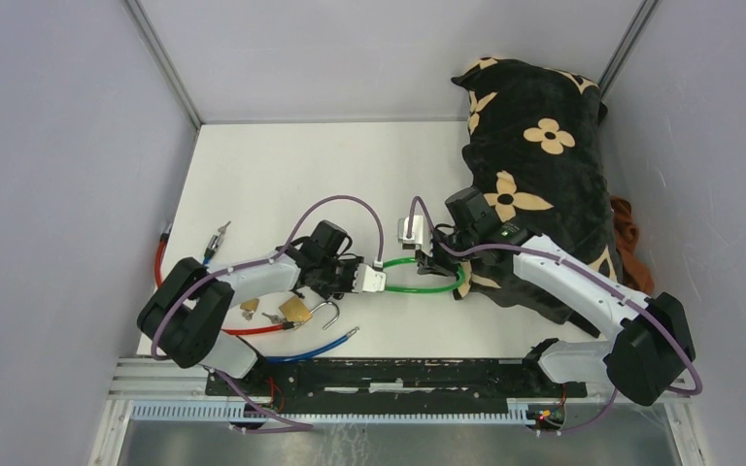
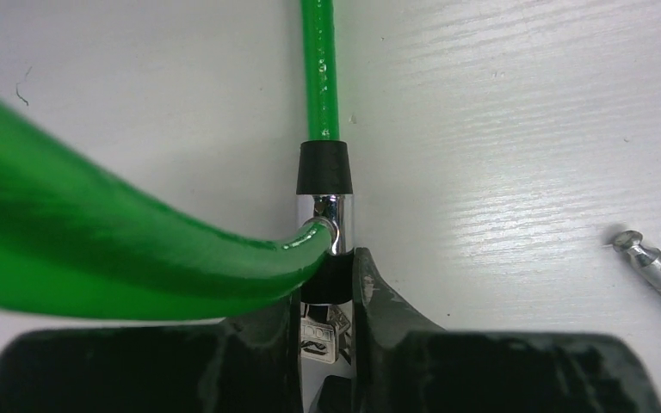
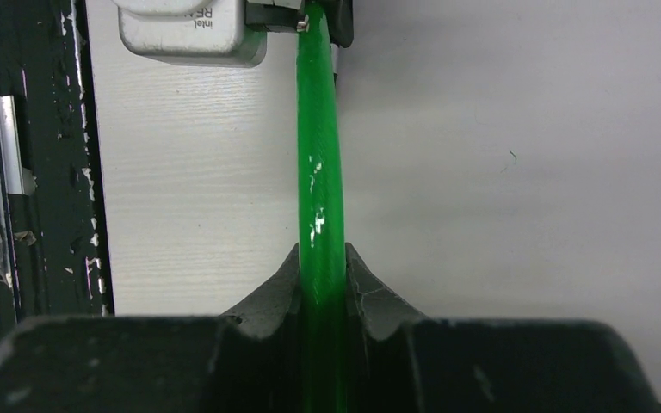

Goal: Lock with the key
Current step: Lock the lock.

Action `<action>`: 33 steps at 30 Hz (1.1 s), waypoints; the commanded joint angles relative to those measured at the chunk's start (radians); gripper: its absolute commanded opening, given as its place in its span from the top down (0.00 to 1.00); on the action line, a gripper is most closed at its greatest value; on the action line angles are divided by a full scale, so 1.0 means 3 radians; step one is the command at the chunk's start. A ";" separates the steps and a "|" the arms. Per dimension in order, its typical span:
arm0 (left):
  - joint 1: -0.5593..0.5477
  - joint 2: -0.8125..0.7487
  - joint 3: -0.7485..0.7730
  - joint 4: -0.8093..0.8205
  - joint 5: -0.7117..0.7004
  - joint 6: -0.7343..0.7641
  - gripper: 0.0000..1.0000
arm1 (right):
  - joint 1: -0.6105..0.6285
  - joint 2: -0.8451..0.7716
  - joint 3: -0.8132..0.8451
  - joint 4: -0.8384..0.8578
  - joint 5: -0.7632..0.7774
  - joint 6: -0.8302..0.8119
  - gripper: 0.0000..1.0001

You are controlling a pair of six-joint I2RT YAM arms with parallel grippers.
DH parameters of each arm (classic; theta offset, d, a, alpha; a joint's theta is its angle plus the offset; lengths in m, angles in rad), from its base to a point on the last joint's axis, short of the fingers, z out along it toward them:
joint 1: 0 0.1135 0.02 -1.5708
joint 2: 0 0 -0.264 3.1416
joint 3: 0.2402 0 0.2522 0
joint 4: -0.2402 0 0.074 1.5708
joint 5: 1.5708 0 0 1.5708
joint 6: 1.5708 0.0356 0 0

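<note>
Left claw [image 2: 327, 271] pinched shut on lower end of chrome barrel [image 2: 328, 219], fingers [image 2: 383, 301] either side of it. Small engraved metal piece [image 2: 317, 334] wedged between them; key or not, cannot tell. Left arm reaching from lower left toward centre of top view, forearm low over table [image 1: 272, 165]. Barrel long axis vertical in left wrist frame, black collar [image 2: 324, 166] on top, green cable [image 2: 320, 60] leaving straight to top edge. Second run of cable curving in from left edge into barrel side.

Right claw [image 3: 321, 258] clamped tight on cable, which runs vertically up right wrist frame. Right arm bent in from lower right, forearm over black flowered cushion [image 1: 534, 146]. Cable loop raised toward right claw at centre of top view, between both claws. Brass padlock [image 1: 294, 309], shackle open, lower left of centre, near red cable [image 1: 253, 331] and blue cable [image 1: 311, 349].
</note>
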 commanded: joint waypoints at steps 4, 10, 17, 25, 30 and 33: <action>-0.0036 -0.0229 -0.0247 0.0539 -0.0175 0.0301 0.98 | 0.0002 -0.0097 0.0021 -0.0061 -0.0138 0.0067 0.66; -0.0037 -0.0221 -0.0246 0.0649 -0.0234 0.0580 0.98 | 0.0003 -0.0363 0.0198 -0.0174 -0.0297 0.0102 0.36; -0.0037 -0.0207 -0.0259 0.0653 -0.0196 0.0577 0.98 | 0.0002 -0.0512 0.0264 -0.0169 -0.0749 0.0087 0.25; -0.0034 -0.0296 -0.0298 0.0794 -0.0238 0.0704 0.98 | -0.0326 -0.0390 0.0532 0.0304 -0.0619 0.0657 0.23; -0.0034 -0.0300 -0.0235 0.0660 -0.0130 0.0720 0.98 | -0.0577 -0.0060 0.0276 0.0972 0.0244 0.0967 0.25; -0.0034 -0.0312 -0.0214 0.0587 -0.0081 0.0670 0.98 | -0.0539 0.0349 0.0084 0.1368 -0.0092 0.0980 0.29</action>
